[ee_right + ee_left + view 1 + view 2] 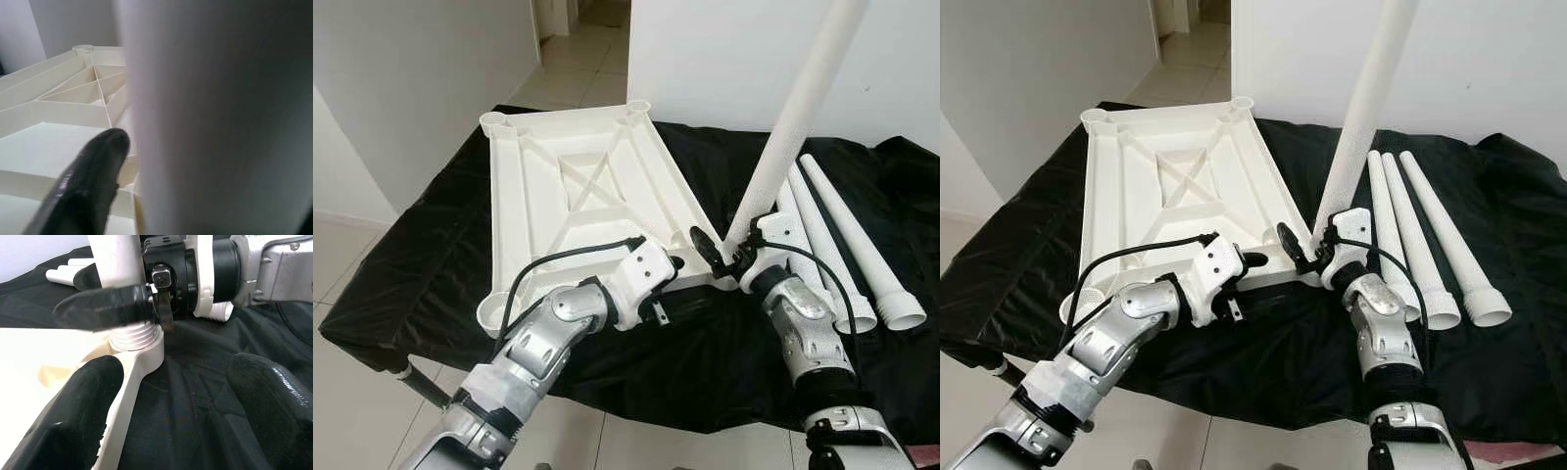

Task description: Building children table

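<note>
The white tabletop [578, 186] lies upside down on a black cloth. My right gripper [728, 257] is open around a long white leg [798, 108], which stands nearly upright and leaning a little to the right. The leg's threaded end [134, 335] sits at the near right corner socket [146, 357]. One right finger [102, 308] reaches across the leg just above the thread. My left gripper [171, 421] is open at the tabletop's near edge, one finger [73, 416] over the plastic rim, the other over the cloth, a short way left of the socket.
Three more white legs [842, 245] lie side by side on the cloth [431, 255] to the right of the tabletop. Sockets stand at the far corners [494, 119]. The cloth's front edge drops to a tiled floor [352, 401]. White walls stand behind.
</note>
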`<state>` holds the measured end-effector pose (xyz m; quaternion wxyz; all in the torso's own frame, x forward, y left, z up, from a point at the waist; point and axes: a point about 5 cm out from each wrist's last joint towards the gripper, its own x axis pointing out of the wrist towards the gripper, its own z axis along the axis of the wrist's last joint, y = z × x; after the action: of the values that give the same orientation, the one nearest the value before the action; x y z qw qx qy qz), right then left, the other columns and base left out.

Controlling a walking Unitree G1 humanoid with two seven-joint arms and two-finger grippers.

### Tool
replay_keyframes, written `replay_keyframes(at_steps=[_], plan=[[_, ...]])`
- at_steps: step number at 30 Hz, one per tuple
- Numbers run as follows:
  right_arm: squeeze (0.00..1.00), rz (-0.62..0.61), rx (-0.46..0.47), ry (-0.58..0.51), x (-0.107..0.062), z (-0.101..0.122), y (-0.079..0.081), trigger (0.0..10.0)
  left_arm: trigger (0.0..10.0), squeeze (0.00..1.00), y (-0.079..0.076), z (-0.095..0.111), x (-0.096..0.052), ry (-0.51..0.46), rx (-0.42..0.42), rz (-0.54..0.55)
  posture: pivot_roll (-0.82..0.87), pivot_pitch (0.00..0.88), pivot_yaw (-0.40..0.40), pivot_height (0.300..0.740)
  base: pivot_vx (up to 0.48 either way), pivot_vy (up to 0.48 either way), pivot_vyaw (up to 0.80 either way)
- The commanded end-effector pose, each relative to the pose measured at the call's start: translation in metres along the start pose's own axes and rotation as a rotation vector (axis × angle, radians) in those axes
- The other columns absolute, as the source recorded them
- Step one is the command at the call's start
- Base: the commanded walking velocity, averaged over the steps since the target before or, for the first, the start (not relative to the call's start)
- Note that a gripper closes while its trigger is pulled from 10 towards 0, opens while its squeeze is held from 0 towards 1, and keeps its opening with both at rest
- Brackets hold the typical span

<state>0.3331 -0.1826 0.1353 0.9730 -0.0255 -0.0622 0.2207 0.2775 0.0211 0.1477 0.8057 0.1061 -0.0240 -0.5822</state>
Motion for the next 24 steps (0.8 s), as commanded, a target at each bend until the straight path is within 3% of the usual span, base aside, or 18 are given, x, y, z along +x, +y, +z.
replay_keyframes(at_steps=[1,13,14,15,16,24], plan=[[0.0,0.036,0.006,0.02,0.001,-0.007,0.003,0.0,10.0,0.0,0.002,-0.001,-0.002,0.013,0.024,-0.051,-0.06,0.0,0.004,0.74,0.0,0.0,0.0],[0.0,-0.035,0.002,0.062,-0.01,-0.016,-0.008,0.0,10.0,0.0,0.01,0.0,-0.004,0.017,0.039,-0.027,-0.09,0.0,0.004,0.74,0.0,0.0,0.0],[0.0,-0.062,0.005,0.06,-0.012,-0.016,-0.01,4.7,10.0,0.0,0.011,0.0,-0.005,0.017,0.04,-0.023,-0.09,0.0,0.004,0.74,0.0,0.0,0.0],[0.0,-0.062,0.005,0.06,-0.012,-0.016,-0.01,4.7,10.0,0.0,0.011,0.0,-0.005,0.017,0.04,-0.023,-0.09,0.0,0.004,0.74,0.0,0.0,0.0],[0.0,-0.082,0.009,0.058,-0.012,-0.016,-0.01,10.0,10.0,0.0,0.011,0.0,-0.005,0.017,0.039,-0.018,-0.09,0.0,0.004,0.74,0.0,0.0,0.0],[0.0,-0.221,0.042,0.05,-0.015,-0.018,0.003,10.0,10.0,0.0,0.011,-0.005,-0.012,0.028,0.024,0.002,-0.09,0.0,-0.006,0.74,0.0,0.0,0.0]])
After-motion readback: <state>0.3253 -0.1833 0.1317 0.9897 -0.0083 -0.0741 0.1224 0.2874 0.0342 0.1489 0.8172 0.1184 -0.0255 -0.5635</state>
